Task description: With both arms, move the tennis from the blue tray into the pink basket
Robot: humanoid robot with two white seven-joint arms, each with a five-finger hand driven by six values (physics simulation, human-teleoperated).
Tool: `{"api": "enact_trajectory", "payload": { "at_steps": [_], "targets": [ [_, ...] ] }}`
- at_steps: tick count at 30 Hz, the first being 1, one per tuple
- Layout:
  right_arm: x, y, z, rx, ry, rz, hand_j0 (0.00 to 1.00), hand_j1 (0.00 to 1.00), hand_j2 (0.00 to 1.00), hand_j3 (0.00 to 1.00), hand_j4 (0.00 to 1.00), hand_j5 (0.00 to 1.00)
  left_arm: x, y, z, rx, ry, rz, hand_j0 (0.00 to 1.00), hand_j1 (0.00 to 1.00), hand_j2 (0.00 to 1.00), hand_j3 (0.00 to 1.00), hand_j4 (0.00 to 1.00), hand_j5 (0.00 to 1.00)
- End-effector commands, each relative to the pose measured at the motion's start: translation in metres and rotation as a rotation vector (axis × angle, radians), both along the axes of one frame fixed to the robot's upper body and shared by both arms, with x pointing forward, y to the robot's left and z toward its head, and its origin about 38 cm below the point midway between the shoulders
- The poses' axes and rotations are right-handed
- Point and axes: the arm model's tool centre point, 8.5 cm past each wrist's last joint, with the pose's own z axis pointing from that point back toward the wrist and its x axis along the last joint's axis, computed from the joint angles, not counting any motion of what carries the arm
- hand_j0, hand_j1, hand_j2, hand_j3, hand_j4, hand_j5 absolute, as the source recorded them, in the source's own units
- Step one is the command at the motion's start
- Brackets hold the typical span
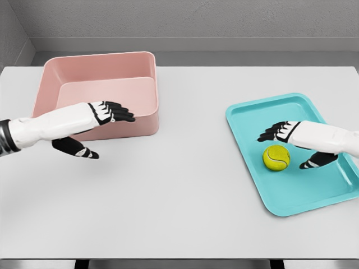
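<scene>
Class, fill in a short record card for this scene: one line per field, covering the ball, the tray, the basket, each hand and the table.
ball: yellow-green tennis ball, lying in the blue tray
tray: blue tray, on the table's right side
basket: pink basket, far left, nothing visible inside
right hand: right hand over the tray, fingers spread around the ball, not closed on it
left hand: left hand open, in front of the basket's near wall, holding nothing
table: white table
task state: ball not yet lifted
</scene>
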Motion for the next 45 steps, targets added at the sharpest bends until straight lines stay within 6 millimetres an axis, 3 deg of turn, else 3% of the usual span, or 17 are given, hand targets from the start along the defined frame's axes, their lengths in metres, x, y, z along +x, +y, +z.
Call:
{"api": "enact_trajectory", "payload": {
  "at_steps": [1,8,10,45],
  "targets": [
    [0.005,-0.004,-0.007,0.01,0.014,-0.027,1.0,1.0,1.0,1.0,1.0,1.0,0.0,0.009,0.004,0.004,0.007,0.017,1.0,1.0,1.0,1.0,1.0,1.0],
    [0.006,0.016,-0.005,0.043,0.001,0.017,1.0,1.0,1.0,1.0,1.0,1.0,-0.004,0.013,0.001,0.013,0.014,0.024,1.0,1.0,1.0,1.0,1.0,1.0],
    [0.005,0.017,-0.005,0.039,0.0,0.023,1.0,1.0,1.0,1.0,1.0,1.0,-0.007,0.026,0.003,-0.004,0.004,0.069,1.0,1.0,1.0,1.0,1.0,1.0],
    [0.007,0.013,-0.032,0.029,0.067,-0.007,1.0,1.0,1.0,1.0,1.0,1.0,-0.013,0.026,-0.006,0.01,0.024,0.066,1.0,1.0,1.0,1.0,1.0,1.0]
  ]
}}
